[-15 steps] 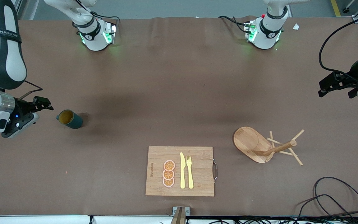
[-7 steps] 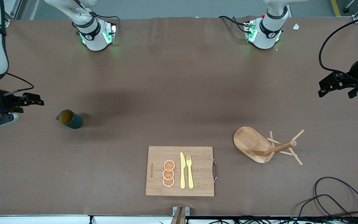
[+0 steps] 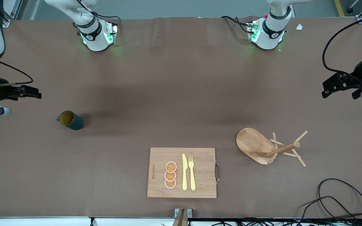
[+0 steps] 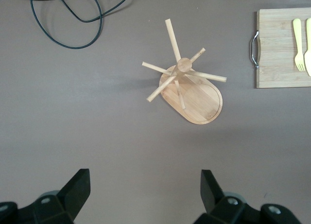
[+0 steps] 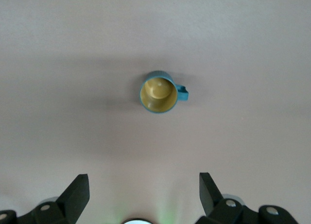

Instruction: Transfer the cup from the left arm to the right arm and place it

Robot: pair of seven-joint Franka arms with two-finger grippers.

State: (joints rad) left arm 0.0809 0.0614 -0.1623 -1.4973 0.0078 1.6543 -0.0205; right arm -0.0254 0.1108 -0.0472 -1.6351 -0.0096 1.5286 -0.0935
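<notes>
The dark teal cup (image 3: 70, 120) stands upright on the brown table toward the right arm's end, with its tan-orange inside showing. It also shows in the right wrist view (image 5: 158, 92), with its handle to one side. My right gripper (image 3: 27, 92) is open and empty, up over the table's edge at that end, apart from the cup. In its own view the right gripper (image 5: 143, 185) has its jaws wide apart. My left gripper (image 3: 336, 84) waits open and empty over the left arm's end of the table. The left gripper (image 4: 145, 180) looks down on the table and a wooden peg rack.
A wooden peg rack (image 3: 267, 147) on an oval base stands toward the left arm's end; it also shows in the left wrist view (image 4: 189, 90). A wooden cutting board (image 3: 159, 185) with orange slices, a yellow knife and fork lies near the front edge. Black cables (image 3: 341, 197) lie at the front corner.
My right gripper has drawn away from the cup, rising and moving toward the table's edge. The cup stays where it stood. The left arm has not moved.
</notes>
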